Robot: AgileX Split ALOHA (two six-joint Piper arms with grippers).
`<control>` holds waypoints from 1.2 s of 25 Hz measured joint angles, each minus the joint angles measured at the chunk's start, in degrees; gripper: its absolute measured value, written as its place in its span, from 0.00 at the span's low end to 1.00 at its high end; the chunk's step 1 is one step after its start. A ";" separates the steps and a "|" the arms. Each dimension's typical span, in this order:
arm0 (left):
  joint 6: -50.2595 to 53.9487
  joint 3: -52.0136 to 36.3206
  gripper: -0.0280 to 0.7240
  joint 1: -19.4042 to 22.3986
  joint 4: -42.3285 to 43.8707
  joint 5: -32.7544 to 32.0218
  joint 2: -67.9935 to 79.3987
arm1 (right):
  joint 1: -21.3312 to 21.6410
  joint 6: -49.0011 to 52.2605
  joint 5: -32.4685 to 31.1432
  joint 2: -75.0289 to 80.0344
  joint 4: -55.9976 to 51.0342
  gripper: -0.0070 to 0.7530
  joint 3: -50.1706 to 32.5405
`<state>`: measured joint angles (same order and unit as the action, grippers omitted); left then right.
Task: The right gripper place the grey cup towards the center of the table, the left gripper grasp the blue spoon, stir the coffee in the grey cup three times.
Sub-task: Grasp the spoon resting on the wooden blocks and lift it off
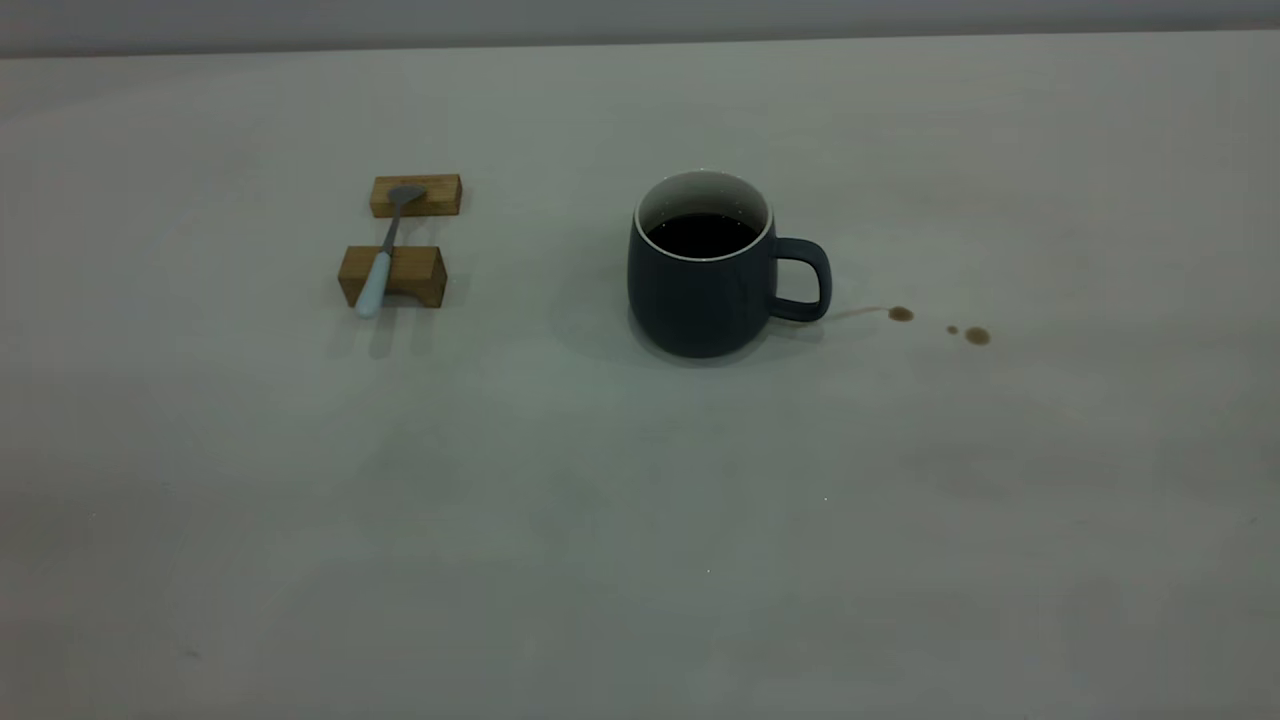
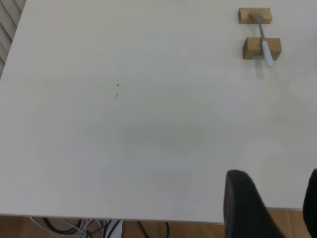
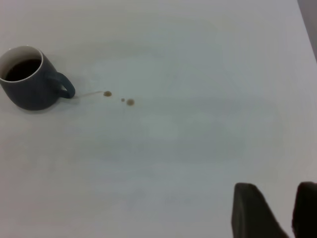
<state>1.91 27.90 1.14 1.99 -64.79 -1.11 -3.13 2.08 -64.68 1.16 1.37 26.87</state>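
Left gripper [image 2: 270, 206]: dark fingers [image 2: 245, 203] apart with bare desk [image 2: 124, 139] showing in the gap, holding nothing, hanging over the desk's near edge, well apart from the blue spoon [image 2: 263, 42]. Cables [image 2: 89, 227] on a wooden floor visible past that edge.

Right gripper [image 3: 277, 210]: fingers [image 3: 252, 210] likewise apart and empty, over open desk, well apart from the grey cup [image 3: 30, 79].

Grey cup [image 1: 705, 265]: upright near the middle of the desk [image 1: 640, 520], loop handle turned toward the right arm's side, white inside and rim, coffee [image 1: 702, 234] standing dark below the rim. Just beside the handle, a thin brown streak [image 1: 858, 313] leading into a brown drop [image 1: 901, 314]; two further drops [image 1: 968, 333] a little farther toward the right arm's side.

Blue spoon [image 1: 385, 255]: toward the left arm's side of the cup, well apart from it, bridging two wooden blocks [image 1: 395, 275]. Metal bowl resting on the far block [image 1: 416, 195]; pale handle crossing the near block and overhanging it, handle tip up in the air above the desk. Near block notched underneath.

Nothing lying between either gripper and its object. A faint dark mark on the far block's upper face, not legible as writing.
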 joint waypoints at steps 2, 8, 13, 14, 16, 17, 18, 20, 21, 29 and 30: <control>0.00 0.00 0.53 0.00 0.00 0.00 0.00 | 0.00 0.00 0.00 0.00 0.00 0.29 0.00; 0.00 3.19 0.67 0.00 0.00 3.71 6.92 | 0.00 0.00 0.00 0.00 0.00 0.28 0.00; 1.20 8.84 0.88 0.00 0.12 7.20 27.17 | 0.00 0.00 0.00 0.00 0.00 0.29 0.00; 1.41 9.86 0.90 0.00 0.07 8.47 32.05 | 0.00 0.00 0.00 0.00 0.00 0.29 0.00; 1.57 11.56 0.91 0.00 -0.55 12.32 40.92 | 0.00 0.00 0.00 0.00 0.00 0.29 0.00; 1.57 12.51 0.91 0.00 -1.13 14.66 45.63 | 0.00 0.00 0.00 0.00 0.00 0.30 0.00; 1.57 13.53 0.92 0.00 -1.99 16.84 50.17 | 0.00 -0.04 0.00 0.00 0.00 0.30 0.00; 1.57 15.50 0.92 0.00 -3.23 20.28 58.40 | 0.00 -0.04 0.00 0.00 0.00 0.30 0.00; 1.57 16.65 0.92 -0.06 -3.68 21.85 62.74 | 0.00 -0.04 0.00 0.00 0.00 0.30 0.00; 1.51 27.56 0.92 -4.62 -4.82 29.89 92.21 | 0.00 -0.04 0.00 0.00 0.00 0.31 0.00; 1.51 28.14 0.92 -4.62 -5.00 30.49 94.19 | 0.00 -0.04 0.00 0.00 0.00 0.32 0.00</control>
<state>3.42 56.04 -3.48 -3.00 -34.30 93.08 -3.13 2.03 -64.68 1.16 1.37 26.87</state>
